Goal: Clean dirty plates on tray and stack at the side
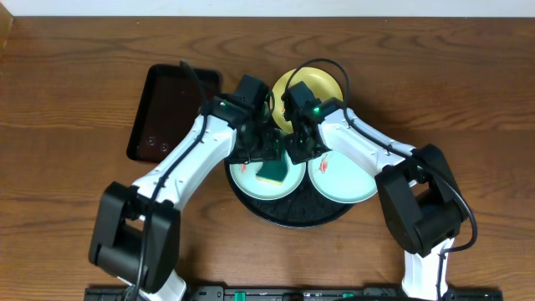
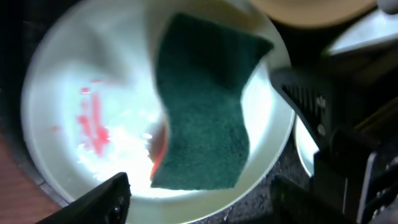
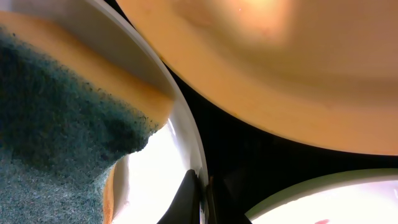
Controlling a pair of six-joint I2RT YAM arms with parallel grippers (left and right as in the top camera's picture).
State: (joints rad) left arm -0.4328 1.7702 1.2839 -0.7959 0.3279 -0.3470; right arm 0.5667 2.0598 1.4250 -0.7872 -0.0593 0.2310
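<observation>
Sponge [image 2: 202, 106] on mint plate [image 2: 74, 68] in tray [image 1: 292, 220]; left jaws apart, right jaws clamping rim.

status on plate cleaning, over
left gripper open over sponge. right gripper shut on left mint plate rim. sponge lies on that plate, red smears showing. yellow plate close beside right gripper.

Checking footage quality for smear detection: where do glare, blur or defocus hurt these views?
Overhead: evenly lit, sharp. Left wrist: mint plate blown out by glare, green sponge soft-edged with blur. Right wrist: yellow plate out of focus at close range; sponge texture is crisp.
</observation>
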